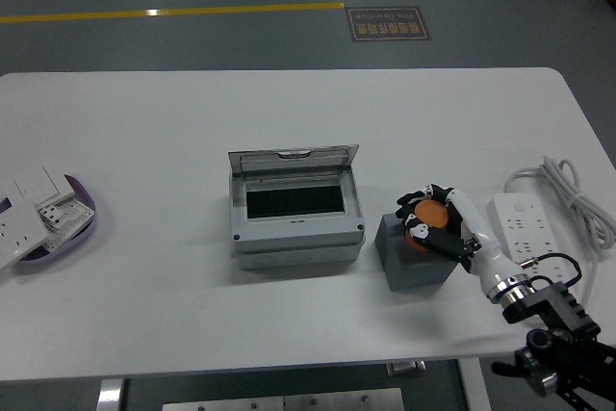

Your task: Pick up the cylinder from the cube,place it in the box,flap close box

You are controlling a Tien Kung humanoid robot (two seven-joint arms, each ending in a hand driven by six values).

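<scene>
**Robot hand curled around an orange cylinder on a grey cube**

A wide white tabletop (289, 122) with rounded far corners fills most of the view from above. Beyond its far edge lies a grey floor crossed by a yellow line (173, 12).

Near the middle of the tabletop sits a grey box (296, 218). Its lid (294, 160) stands raised along the far side, and the opening shows a dark interior.

Just to the right of the box, close to it but apart, stands a dark grey cube (414, 262). An orange cylinder (429, 215) rests on the cube's top.

The robot's right arm (549, 320) comes in from the lower right corner, black at the joints and white along the wrist. Its robot hand (438, 218) lies over the top of the cube with the fingers (416, 201) curled around the cylinder, touching it on several sides (the cylinder sits on the cube, not raised off it as far as can be seen). The left arm does not appear.

At the right edge of the tabletop lies a white power strip (525, 228) with its cord (573, 190) looped beside it. At the left edge sits a purple tray (85, 223) holding white wall-socket plates (34, 209), some hanging over its rim.
</scene>
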